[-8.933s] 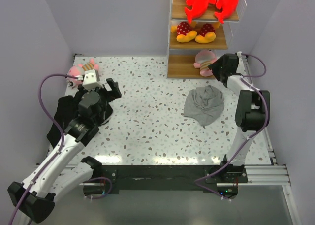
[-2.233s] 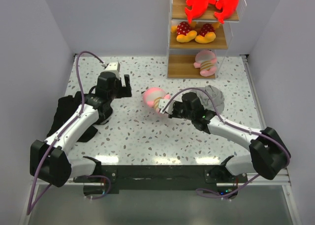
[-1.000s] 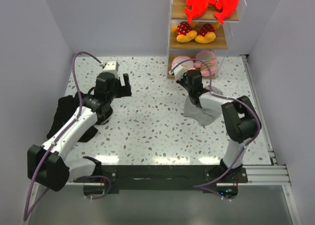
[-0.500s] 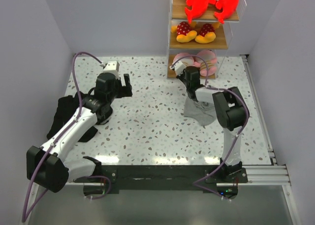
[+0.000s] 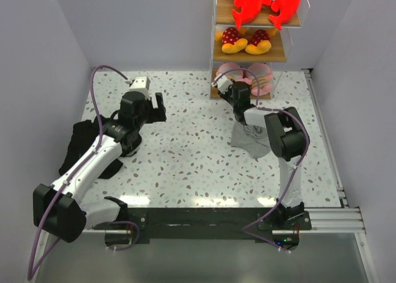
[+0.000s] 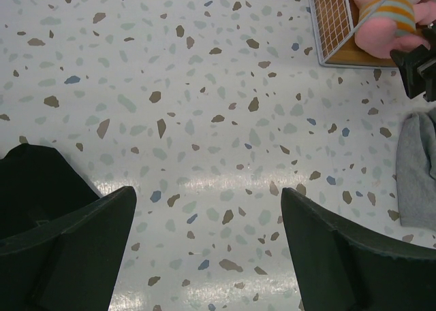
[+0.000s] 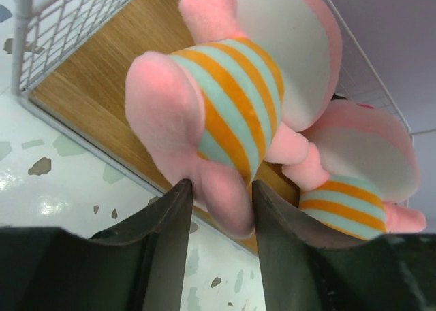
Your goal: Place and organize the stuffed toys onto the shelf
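Top view: the shelf point(image 5: 224, 13) stands at the far edge of the tabletop point(image 5: 185, 153); two red-and-white toys point(image 5: 267, 1) lie on its top board and two yellow-orange toys point(image 5: 246, 41) on its middle board. My right arm reaches to the front of the bottom board; the right claw point(image 5: 228, 86) is pinching the lower end of a pink toy point(image 5: 228, 71), with a second pink toy point(image 5: 260, 78) just beside it on the same board.

Right wrist view: the fingers point(image 7: 167, 216) press on either side of the pink toy point(image 7: 225, 107), whose striped shirt faces the camera; its body lies over the front edge of the board while the pinched end juts past that edge; I cannot tell whether it rests on the wood.

Left wrist view: the left claw point(image 6: 208, 195) is spread wide over bare tabletop, with nothing between its fingers; a black cloth point(image 6: 34, 182) lies at its left, and a grey cloth point(image 6: 415, 168) at the right edge, near the foot of the shelf.
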`<move>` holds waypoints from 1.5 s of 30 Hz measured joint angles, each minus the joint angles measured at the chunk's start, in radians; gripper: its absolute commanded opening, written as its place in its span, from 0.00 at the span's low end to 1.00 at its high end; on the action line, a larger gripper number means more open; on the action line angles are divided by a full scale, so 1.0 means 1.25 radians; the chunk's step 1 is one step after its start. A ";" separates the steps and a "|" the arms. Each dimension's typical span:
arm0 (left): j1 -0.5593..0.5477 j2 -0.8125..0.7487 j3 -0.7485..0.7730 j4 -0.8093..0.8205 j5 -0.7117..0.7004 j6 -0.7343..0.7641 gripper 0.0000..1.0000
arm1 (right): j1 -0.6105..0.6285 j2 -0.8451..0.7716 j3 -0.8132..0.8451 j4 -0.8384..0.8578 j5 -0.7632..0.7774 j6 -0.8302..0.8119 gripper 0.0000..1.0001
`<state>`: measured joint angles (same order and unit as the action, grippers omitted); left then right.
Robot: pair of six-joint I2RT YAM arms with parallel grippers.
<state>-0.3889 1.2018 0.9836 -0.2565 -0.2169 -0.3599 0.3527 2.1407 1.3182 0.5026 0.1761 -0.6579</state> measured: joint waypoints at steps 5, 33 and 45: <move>0.000 0.000 0.000 0.000 0.000 0.000 0.93 | 0.000 -0.039 -0.044 -0.002 -0.015 -0.003 0.59; -0.004 -0.199 -0.055 0.150 0.361 0.046 1.00 | 0.217 -0.856 -0.232 -0.550 -0.139 0.773 0.99; -0.016 -0.270 -0.105 0.250 0.542 0.051 1.00 | 0.217 -0.960 -0.325 -0.620 -0.092 0.950 0.99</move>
<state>-0.4088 0.8646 0.8524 0.0555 0.4610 -0.2958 0.6235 0.9405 0.9115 -0.2722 0.0605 0.5297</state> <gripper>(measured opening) 0.996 0.986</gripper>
